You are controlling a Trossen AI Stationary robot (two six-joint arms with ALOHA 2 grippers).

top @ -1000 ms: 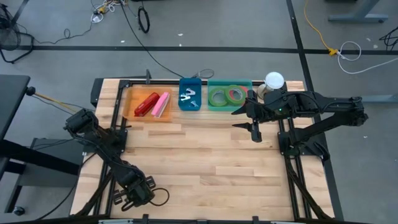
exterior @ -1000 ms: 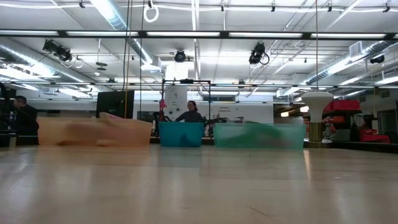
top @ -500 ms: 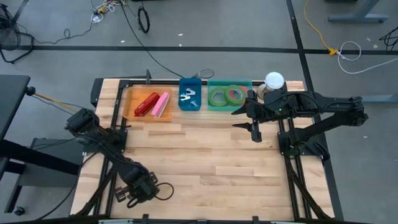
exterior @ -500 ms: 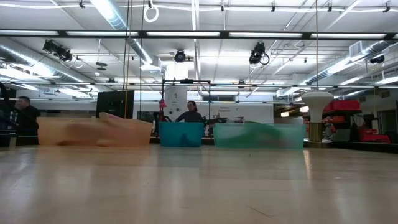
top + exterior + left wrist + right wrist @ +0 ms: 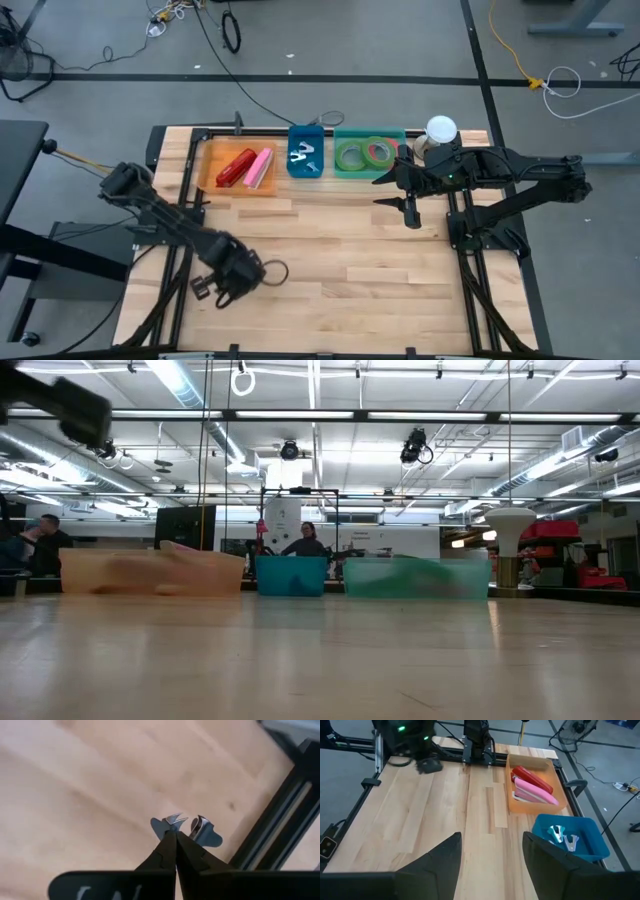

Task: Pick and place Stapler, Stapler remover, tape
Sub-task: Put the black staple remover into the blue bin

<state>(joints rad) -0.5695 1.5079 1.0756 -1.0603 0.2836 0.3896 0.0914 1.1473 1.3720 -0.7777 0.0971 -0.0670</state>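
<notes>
My left gripper point(image 5: 207, 290) is over the table's near left part, beside the left frame rail. It is shut on a small stapler remover point(image 5: 182, 825) with blue-grey wings and metal claws. My right gripper point(image 5: 408, 203) hangs open and empty near the green bin point(image 5: 368, 133), which holds the tape rolls point(image 5: 350, 156), green and red-pink. The blue bin point(image 5: 305, 131) holds more stapler removers point(image 5: 303, 155). The orange bin point(image 5: 207, 160) holds a red stapler point(image 5: 235, 167) and a pink stapler point(image 5: 259, 168). My left gripper pinches the stapler remover between its two fingertips, between the two blue-grey wings. The claws and both wings stick out past the tips. The remover is over the bare wood, apart from the black rail.
The three bins stand in a row along the table's far edge. A white round-topped object point(image 5: 441, 128) stands at the far right corner. Black frame rails point(image 5: 186, 215) run along the table's sides. People show in the room beyond point(image 5: 305, 542).
My left gripper has moved from the table's near edge toward the far edge and a little to the right, and has risen; part of the arm now shows at the top left of the low view. My right arm has kept still.
</notes>
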